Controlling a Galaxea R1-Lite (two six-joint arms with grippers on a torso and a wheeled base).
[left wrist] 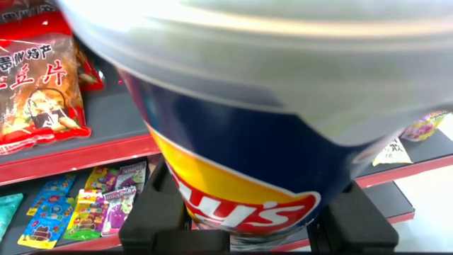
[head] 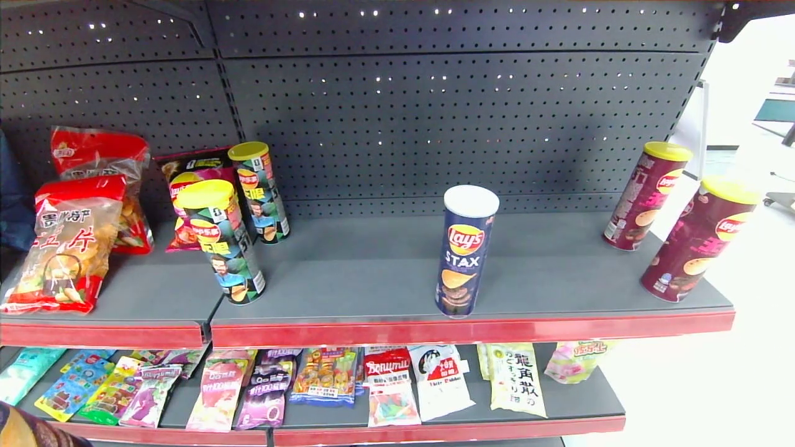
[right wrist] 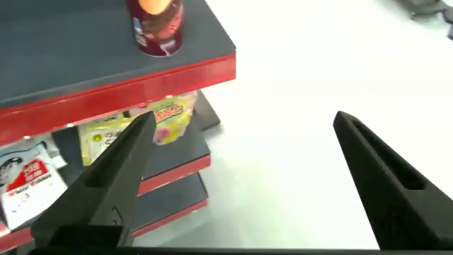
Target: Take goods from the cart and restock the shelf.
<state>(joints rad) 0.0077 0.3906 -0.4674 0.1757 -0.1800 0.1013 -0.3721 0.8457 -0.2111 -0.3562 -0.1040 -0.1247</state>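
Shelf [head: 372, 273] — top tier partly stocked, wide bare gaps between groups.
Red bags [head: 68, 242]: at its left end.
Maroon cans [head: 646, 195]: two, right end.
Yellow-lidded cans [head: 223, 242]: two, beside the bags.
Blue can [head: 464, 254]: upright, middle, near the front edge.
Held can [left wrist: 269, 142]: also blue, clamped in my left gripper [left wrist: 258, 219], in front of the shelf, not yet placed.
Right gripper [right wrist: 244, 120] — spread wide, empty, off the shelf's right end.
My judgement: restocking is under way; this can, and likely more, remain.
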